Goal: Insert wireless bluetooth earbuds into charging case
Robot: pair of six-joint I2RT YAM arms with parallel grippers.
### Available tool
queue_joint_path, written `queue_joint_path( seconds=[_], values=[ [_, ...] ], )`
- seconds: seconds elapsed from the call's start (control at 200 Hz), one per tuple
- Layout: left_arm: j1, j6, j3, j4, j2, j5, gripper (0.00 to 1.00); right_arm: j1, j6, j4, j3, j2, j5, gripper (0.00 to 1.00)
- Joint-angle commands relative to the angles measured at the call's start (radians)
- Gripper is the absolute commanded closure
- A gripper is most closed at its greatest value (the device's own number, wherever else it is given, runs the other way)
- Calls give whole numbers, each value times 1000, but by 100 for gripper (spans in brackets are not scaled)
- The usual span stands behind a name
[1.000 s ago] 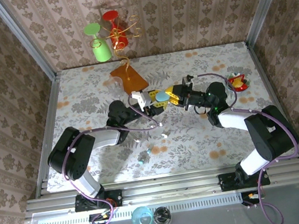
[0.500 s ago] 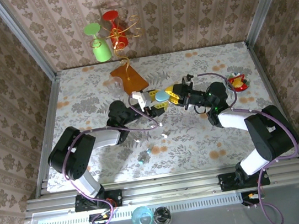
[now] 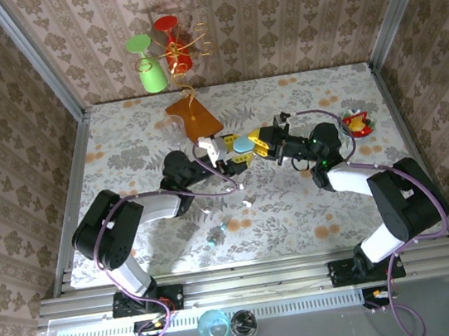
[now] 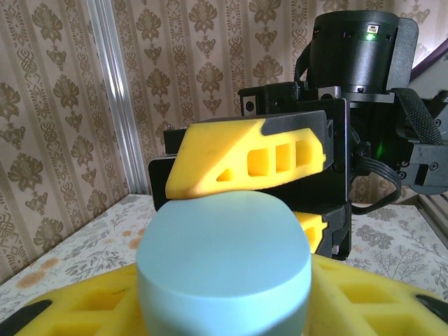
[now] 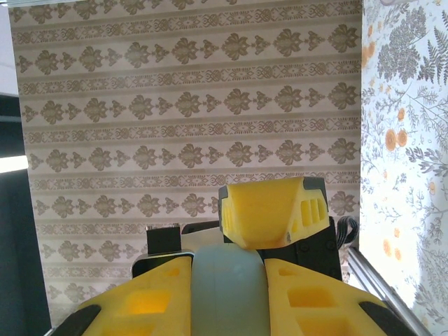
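Left gripper [image 3: 232, 152] sits just left of the pale-blue charging case [image 3: 243, 144], fingers around its end; can't tell if clamped or loose. Tiny white earbuds [image 3: 248, 204] lie on the table [image 3: 120, 141], on the arm-base side of the case, well apart from it. Right gripper [image 3: 259, 140] is just right of the case, clamped on it.

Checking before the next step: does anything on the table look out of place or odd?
Tiny white plastic earbuds lie scattered loose on the floral table, apart from the pale blue pebble-shaped case, which the right gripper holds above the surface.
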Motion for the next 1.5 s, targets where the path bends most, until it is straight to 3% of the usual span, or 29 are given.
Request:
queue_joint_path(
  seconds=[0.0, 0.295, 0.36, 0.46, 0.615, 0.7, 0.785, 0.91, 1.15, 1.495],
  values=[
    [-6, -16, 22, 28, -5, 28, 50, 7, -32, 0, 21, 9, -1, 90],
    [-5, -12, 19, 28, 3, 35, 60, 5, -21, 22, 23, 20, 2, 88],
    [-5, -14, 15, 28, 3, 36, 61, 1, -33, 17, 24, 12, 4, 76],
    [-2, -18, 3, 26, -6, 43, 61, -25, -119, -75, 25, -20, -4, 49],
    [11, -51, -32, 25, -33, 70, 61, -99, -461, -446, 48, -135, -22, 32],
    [22, -74, -57, 23, -48, 101, 62, -105, -838, -786, 116, -224, -13, 28],
    [28, -86, -88, 22, -68, 144, 62, -69, -1244, -1149, 201, -301, 87, 24],
    [30, -94, -136, 17, -106, 228, 62, 19, -1623, -1423, 278, -390, 221, 19],
    [24, -130, -161, 17, -129, 286, 64, 201, -1898, -1451, 284, -495, 350, 15],
    [15, -134, -143, 17, -124, 307, 64, 280, -1969, -1431, 317, -435, 483, 15]
  ],
)
